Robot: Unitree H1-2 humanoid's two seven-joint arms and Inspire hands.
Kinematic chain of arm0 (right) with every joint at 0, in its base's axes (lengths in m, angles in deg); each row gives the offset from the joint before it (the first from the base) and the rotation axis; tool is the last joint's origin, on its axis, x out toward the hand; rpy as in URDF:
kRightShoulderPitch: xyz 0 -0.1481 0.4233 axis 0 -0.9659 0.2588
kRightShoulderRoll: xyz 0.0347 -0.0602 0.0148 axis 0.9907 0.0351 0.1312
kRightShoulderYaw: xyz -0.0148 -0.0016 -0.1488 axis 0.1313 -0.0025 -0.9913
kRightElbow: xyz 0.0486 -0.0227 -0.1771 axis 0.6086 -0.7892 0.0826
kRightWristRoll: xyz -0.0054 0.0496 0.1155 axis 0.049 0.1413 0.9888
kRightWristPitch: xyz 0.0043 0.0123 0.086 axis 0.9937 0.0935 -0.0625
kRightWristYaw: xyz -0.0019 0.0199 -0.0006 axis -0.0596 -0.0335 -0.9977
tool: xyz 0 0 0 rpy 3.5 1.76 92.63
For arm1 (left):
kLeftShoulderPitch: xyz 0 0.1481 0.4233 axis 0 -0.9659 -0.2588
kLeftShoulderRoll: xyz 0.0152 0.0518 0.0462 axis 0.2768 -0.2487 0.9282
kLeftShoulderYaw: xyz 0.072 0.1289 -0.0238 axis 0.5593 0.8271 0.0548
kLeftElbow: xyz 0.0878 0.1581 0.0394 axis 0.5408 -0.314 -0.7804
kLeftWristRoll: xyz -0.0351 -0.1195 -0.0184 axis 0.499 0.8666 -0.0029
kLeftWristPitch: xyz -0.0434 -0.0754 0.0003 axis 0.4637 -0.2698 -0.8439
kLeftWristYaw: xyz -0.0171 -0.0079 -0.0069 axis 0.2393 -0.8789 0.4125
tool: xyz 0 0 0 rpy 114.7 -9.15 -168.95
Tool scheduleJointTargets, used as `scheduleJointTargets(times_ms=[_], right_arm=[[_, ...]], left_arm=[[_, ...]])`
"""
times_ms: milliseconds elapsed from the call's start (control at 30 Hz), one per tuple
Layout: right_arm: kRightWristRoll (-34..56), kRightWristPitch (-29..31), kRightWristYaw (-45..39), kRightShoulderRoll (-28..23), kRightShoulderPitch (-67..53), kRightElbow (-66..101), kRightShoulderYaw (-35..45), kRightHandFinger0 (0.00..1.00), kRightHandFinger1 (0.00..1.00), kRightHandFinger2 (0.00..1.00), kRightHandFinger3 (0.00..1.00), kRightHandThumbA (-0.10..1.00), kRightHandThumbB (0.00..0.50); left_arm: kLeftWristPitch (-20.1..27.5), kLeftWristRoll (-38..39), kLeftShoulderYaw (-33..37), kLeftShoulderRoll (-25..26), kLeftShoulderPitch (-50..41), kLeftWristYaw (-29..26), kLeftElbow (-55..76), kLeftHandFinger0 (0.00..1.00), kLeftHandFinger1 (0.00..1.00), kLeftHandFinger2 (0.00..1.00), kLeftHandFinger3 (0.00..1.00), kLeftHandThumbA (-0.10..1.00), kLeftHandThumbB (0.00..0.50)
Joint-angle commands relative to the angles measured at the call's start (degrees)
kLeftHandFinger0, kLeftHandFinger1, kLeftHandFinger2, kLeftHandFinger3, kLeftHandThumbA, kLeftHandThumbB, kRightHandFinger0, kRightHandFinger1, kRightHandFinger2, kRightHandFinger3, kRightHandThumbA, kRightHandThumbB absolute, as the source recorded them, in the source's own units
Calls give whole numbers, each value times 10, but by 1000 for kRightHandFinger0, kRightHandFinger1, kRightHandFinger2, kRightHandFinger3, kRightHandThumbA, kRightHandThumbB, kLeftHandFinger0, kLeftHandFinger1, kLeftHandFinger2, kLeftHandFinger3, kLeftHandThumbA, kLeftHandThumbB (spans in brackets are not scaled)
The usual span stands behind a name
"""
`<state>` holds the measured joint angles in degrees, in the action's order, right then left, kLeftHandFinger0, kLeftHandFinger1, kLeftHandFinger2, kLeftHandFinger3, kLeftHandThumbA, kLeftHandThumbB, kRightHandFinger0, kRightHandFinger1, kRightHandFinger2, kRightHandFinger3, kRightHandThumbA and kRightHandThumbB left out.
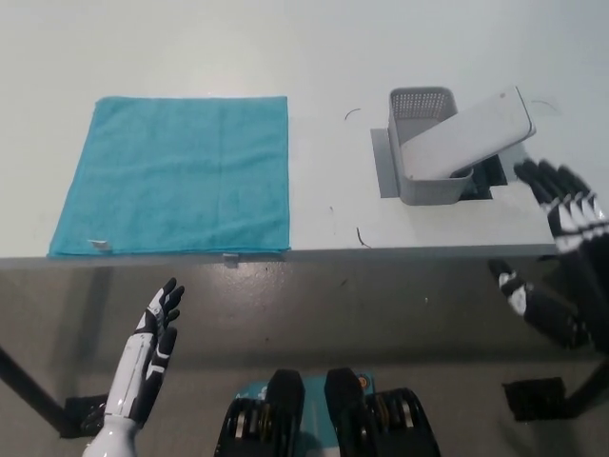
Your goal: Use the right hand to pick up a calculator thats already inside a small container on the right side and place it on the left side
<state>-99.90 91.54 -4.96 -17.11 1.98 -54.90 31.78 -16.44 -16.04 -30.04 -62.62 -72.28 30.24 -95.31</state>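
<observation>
A white calculator (466, 133) leans tilted in a small grey basket (424, 183) on the table's right side, its upper end sticking out over the basket's right rim. My black right hand (569, 248) is open, raised over the table's front edge just right of the basket, its fingertips (544, 179) apart from the calculator. A teal cloth (176, 173) lies flat on the left side. My white left hand (150, 357) rests open below the table edge at the lower left.
The basket stands on a grey mat (385, 164) with a dark patch at its right. The white table (314, 57) has a front edge (314, 251) running across the picture; dark floor lies below it.
</observation>
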Motion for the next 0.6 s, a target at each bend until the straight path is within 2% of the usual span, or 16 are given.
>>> scheduleJointTargets(times_ms=[0,67,167,267,400,567], right_arm=[[-206,-98,-96,-47,100,-29,-3,1000,1000,1000,1000,1000,377],[-219,-101,-103,-60,125,-58,-11,1000,1000,1000,1000,1000,363],[-233,-113,-118,-71,155,-95,-23,1000,1000,1000,1000,1000,374],[-252,-124,-135,-80,181,-129,-39,1000,1000,1000,1000,1000,370],[-275,-138,-130,-85,214,-186,-61,1000,1000,1000,1000,1000,362],[-302,-153,-106,-91,248,-263,-91,1000,1000,1000,1000,1000,398]], left_arm=[[33,14,-6,4,-4,-9,9,1000,1000,1000,1000,1000,23],[33,15,-6,3,-6,-9,9,1000,1000,1000,1000,1000,33],[33,15,-6,3,-10,-10,8,1000,1000,1000,1000,1000,48],[33,18,-2,5,-11,-10,5,1000,1000,1000,1000,1000,21],[33,17,-3,3,-11,-12,3,1000,1000,1000,1000,1000,32],[33,19,-2,5,-15,-11,3,1000,1000,1000,1000,1000,23]])
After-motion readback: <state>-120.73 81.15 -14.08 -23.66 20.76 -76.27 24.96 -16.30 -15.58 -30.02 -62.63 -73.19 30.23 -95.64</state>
